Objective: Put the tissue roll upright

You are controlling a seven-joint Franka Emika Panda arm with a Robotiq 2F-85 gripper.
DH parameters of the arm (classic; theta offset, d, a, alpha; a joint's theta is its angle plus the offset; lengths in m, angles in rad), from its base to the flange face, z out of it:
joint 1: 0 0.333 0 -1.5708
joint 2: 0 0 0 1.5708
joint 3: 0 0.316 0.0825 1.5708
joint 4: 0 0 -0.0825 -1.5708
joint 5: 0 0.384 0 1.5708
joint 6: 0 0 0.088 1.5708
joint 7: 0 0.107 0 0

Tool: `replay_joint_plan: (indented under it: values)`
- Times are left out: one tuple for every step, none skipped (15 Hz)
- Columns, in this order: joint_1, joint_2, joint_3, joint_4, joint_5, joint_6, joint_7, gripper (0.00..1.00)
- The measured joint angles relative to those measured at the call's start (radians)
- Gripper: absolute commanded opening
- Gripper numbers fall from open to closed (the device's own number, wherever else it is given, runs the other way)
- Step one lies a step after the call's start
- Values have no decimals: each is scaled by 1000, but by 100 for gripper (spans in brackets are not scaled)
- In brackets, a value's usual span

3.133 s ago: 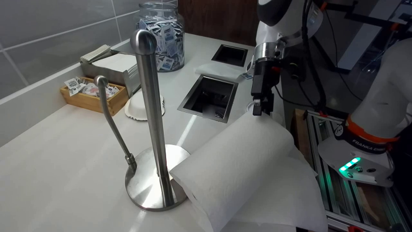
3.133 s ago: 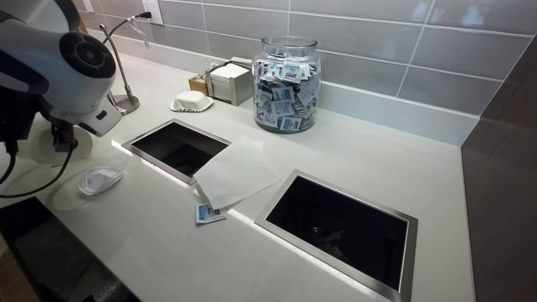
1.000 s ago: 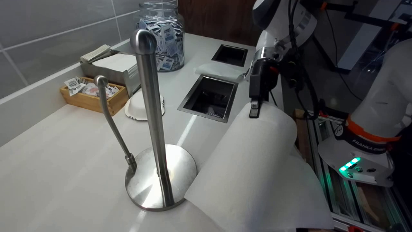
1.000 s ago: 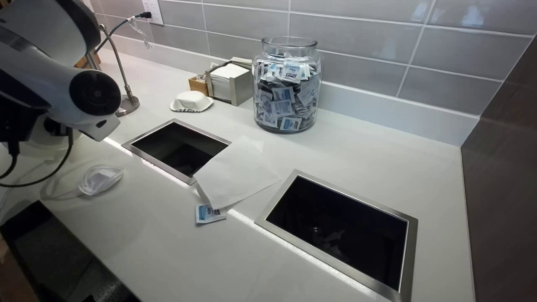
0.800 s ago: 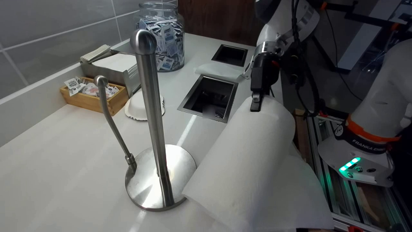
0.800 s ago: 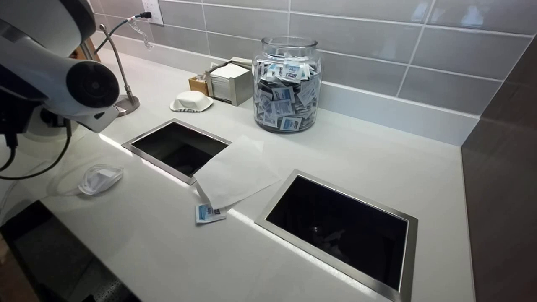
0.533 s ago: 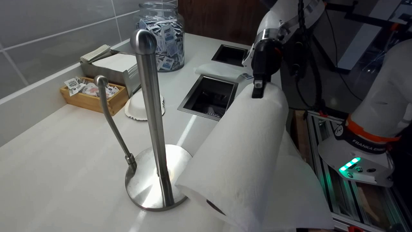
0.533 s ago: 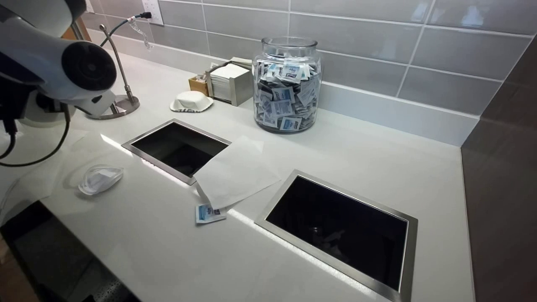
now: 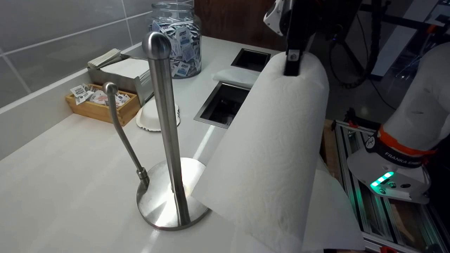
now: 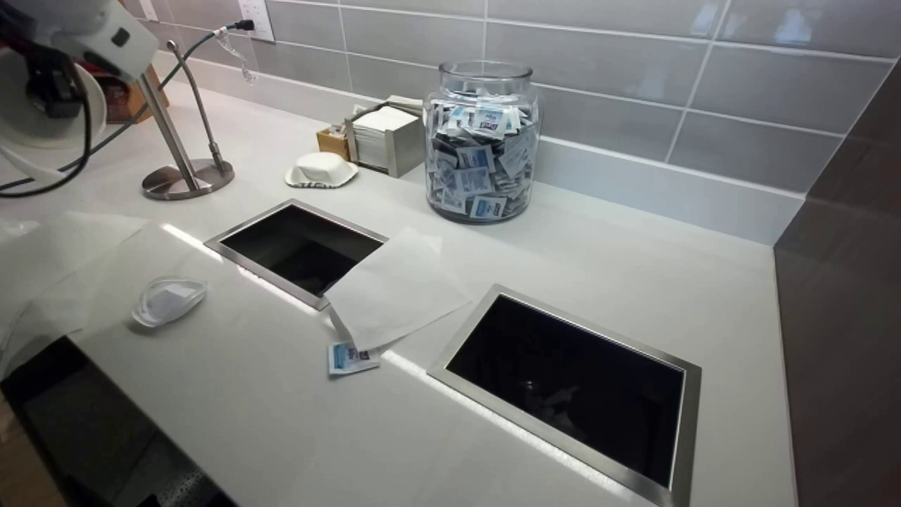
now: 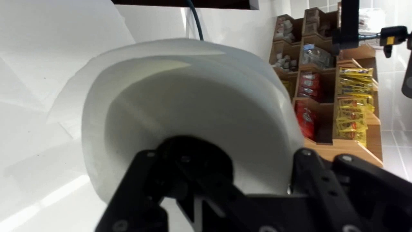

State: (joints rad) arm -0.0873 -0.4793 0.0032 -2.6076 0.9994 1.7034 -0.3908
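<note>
In an exterior view I take the stand (image 9: 170,130) as my landmark. Just right of it is the tissue roll (image 9: 269,147); I can't tell whether the two touch. Behind it sits the bowl (image 9: 151,117). Behind and left are the packet box (image 9: 95,111) and the napkin holder (image 9: 123,83); farther behind, the jar (image 9: 173,15), packets (image 9: 184,45) in it. Behind and right lie the nearer opening (image 9: 225,99) and the farther opening (image 9: 249,60); well off right stands my arm's base (image 9: 388,172).

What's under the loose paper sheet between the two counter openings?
In an exterior view, a small blue-and-white packet sticks out from under a corner of the paper sheet. Anything else beneath is covered.
</note>
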Motion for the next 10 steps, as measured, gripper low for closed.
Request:
replay_joint_plan:
  values:
    - [4,-27,22,20,-35,4,40,8]
    - [10,-49,43,41,-72,7,76,8]
    - [17,-67,62,62,-109,9,109,8]
    - [25,-81,81,83,-146,11,140,8]
    - [34,-94,99,104,-185,15,169,8]
    - [44,-105,115,124,-225,21,194,8]
    - [54,-114,130,141,-266,29,218,8]
    - [65,-122,146,154,-308,41,238,8]
    - [77,-126,164,165,-347,60,258,8]
    - [91,-126,185,171,-385,86,279,8]
